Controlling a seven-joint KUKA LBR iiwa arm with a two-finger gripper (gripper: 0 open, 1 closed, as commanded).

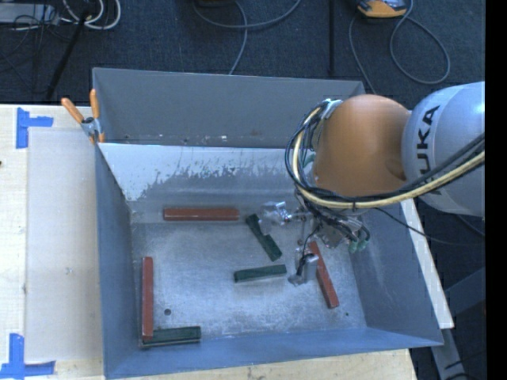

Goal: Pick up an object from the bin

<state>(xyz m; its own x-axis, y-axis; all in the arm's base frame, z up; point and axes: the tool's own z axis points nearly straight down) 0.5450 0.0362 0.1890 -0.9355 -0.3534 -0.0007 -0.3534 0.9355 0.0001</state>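
red-brown bar (pixel 325 285), short and flat, lies slanted on the floor of the bin (pixel 198 125) near its right wall. its upper end sits under the gripper (pixel 301 271), which hangs low over it, probably so the jaws can straddle the bar's narrow width. whether the jaws are open or closed cannot be told, as cables and the orange cover (pixel 356 145) crowd the wrist. a dark green bar (pixel 260 274) lies just left of the gripper and a tilted green bar (pixel 264 237) behind it. both look clear of the red one, which should leave room for a clean grasp.
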